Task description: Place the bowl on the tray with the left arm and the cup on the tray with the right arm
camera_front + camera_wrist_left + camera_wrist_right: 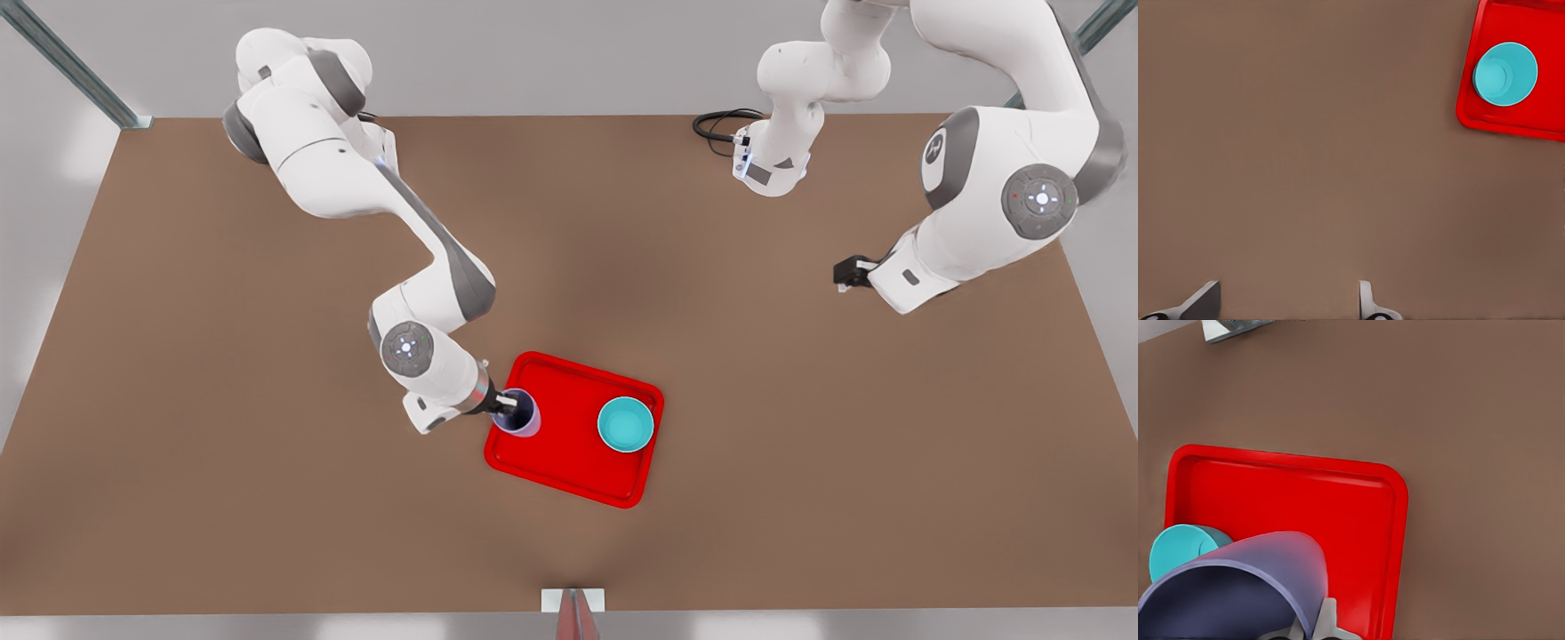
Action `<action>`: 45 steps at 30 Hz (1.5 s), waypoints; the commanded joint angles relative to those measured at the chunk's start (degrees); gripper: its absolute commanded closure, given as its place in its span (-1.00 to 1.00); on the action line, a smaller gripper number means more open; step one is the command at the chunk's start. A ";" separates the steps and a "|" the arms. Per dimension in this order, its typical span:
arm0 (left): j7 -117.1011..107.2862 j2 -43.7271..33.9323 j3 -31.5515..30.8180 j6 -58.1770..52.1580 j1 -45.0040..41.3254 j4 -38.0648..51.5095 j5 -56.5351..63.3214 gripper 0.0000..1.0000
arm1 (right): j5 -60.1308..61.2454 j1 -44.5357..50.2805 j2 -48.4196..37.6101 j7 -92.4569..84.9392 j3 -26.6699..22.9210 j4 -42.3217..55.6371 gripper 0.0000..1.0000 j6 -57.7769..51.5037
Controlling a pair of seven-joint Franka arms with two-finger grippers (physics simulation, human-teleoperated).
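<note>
Smooth round bowl (626, 424) on flat tray (569, 462)

We see a bright red flat rectangular tray (569, 444) with rounded corners lying on brown. A small smooth turquoise bowl (625, 424) sits upright inside it, near the front view's right edge. A pale lavender tapered cup (518, 413) with a dark interior stands over the opposite edge.
</note>
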 commanded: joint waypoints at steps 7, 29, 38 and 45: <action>-0.87 0.88 0.23 0.55 1.08 0.35 0.14 -1.00 | -6.85 2.85 5.00 -11.20 -0.21 3.28 0.57 0.50; -0.52 2.55 0.58 1.34 1.08 0.61 -0.39 -1.00 | -9.76 4.96 7.90 -17.35 -0.48 -1.30 -0.14 7.88; -0.87 2.46 0.58 1.26 1.08 0.70 -0.39 -1.00 | -9.58 -2.42 -17.93 0.93 -0.30 -1.47 -1.00 -22.17; -0.87 3.52 0.05 1.08 0.82 2.02 0.05 -1.00 | 1.67 -17.81 -38.77 -40.73 -19.46 -32.07 -1.00 -15.14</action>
